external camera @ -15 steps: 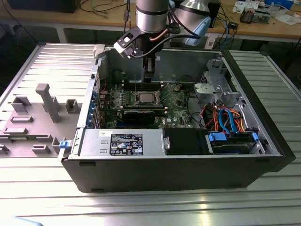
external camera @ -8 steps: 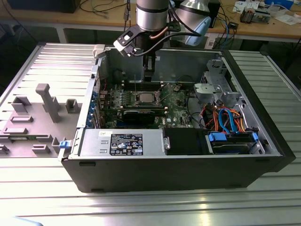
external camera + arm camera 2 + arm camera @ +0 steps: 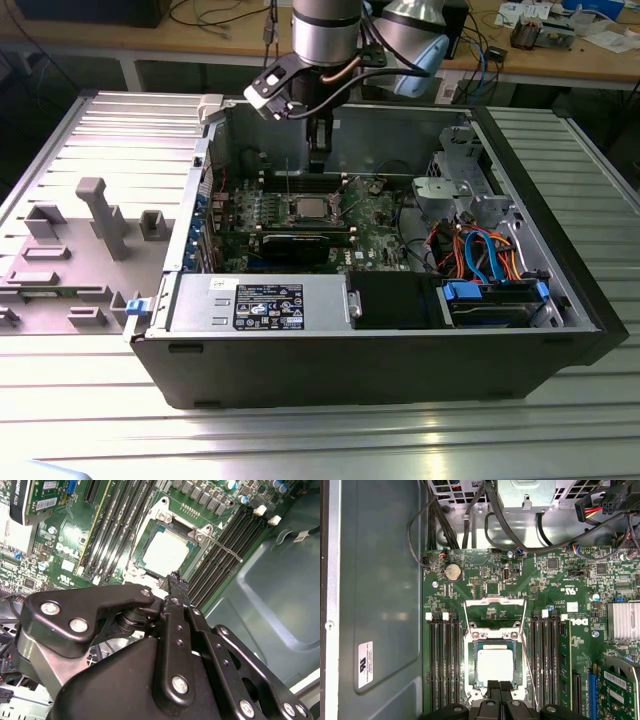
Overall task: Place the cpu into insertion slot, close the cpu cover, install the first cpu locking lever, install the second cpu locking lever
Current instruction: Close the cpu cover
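white sticker [image 3: 365, 664], print too small to read

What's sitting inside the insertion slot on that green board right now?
The cpu lies in it, its silver top showing, with the cpu cover open. Whatever is beneath the chip is hidden.

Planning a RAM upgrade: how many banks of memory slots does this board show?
2. The first bank runs along one side of the cpu, the second bank along the opposite side. The gripper may hide more.

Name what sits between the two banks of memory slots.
In the first wrist view, the cpu lies between the memory slots, framed by the socket's metal frame.
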`<state>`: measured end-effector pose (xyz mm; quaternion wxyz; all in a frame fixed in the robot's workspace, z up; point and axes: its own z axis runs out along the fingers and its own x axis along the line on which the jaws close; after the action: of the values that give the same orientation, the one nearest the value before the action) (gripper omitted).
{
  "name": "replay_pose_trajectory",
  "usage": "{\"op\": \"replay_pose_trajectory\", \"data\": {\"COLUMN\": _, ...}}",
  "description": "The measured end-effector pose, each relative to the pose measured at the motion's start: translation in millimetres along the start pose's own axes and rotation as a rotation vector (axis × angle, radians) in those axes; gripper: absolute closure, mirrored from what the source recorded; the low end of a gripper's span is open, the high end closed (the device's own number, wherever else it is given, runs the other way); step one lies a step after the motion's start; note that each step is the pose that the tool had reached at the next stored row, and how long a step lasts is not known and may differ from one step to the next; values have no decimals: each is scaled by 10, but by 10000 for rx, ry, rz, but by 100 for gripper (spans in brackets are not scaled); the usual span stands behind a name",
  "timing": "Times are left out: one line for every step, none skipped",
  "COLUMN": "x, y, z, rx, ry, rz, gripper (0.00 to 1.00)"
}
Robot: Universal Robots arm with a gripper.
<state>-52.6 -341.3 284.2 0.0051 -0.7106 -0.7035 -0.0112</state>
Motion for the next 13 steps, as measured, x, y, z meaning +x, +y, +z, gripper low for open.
{"op": "replay_pose_trajectory", "data": {"x": 0, "y": 12, "z": 0, "rx": 0, "ry": 0, "rz": 1, "gripper": 89}}
{"op": "replay_pose_trajectory", "data": {"x": 0, "y": 19, "z": 0, "rx": 0, "ry": 0, "rz": 1, "gripper": 89}}
{"op": "replay_pose_trajectory", "data": {"x": 1, "y": 28, "z": 0, "rx": 0, "ry": 1, "rz": 1, "gripper": 89}}
{"op": "replay_pose_trajectory", "data": {"x": 0, "y": 36, "z": 0, "rx": 0, "ry": 0, "rz": 0, "gripper": 89}}
{"op": "replay_pose_trajectory", "data": {"x": 1, "y": 45, "z": 1, "rx": 0, "ry": 1, "rz": 0, "gripper": 89}}
{"op": "replay_pose_trajectory", "data": {"x": 1, "y": 58, "z": 1, "rx": 0, "ry": 1, "rz": 1, "gripper": 89}}
{"op": "replay_pose_trajectory", "data": {"x": 1, "y": 66, "z": 1, "rx": 0, "ry": 1, "rz": 1, "gripper": 89}}
{"op": "replay_pose_trajectory", "data": {"x": 1, "y": 75, "z": 1, "rx": 0, "ry": 0, "rz": 1, "gripper": 89}}
{"op": "replay_pose_trajectory", "data": {"x": 1, "y": 85, "z": 1, "rx": 0, "ry": 1, "rz": 1, "gripper": 89}}
{"op": "replay_pose_trajectory", "data": {"x": 1, "y": 92, "z": 1, "rx": 0, "ry": 1, "rz": 0, "gripper": 89}}
{"op": "replay_pose_trajectory", "data": {"x": 1, "y": 103, "z": 1, "rx": 0, "ry": 0, "rz": 0, "gripper": 89}}
{"op": "replay_pose_trajectory", "data": {"x": 2, "y": 119, "z": 1, "rx": 0, "ry": 0, "rz": 0, "gripper": 89}}
{"op": "replay_pose_trajectory", "data": {"x": 2, "y": 128, "z": 1, "rx": 0, "ry": 0, "rz": 0, "gripper": 89}}
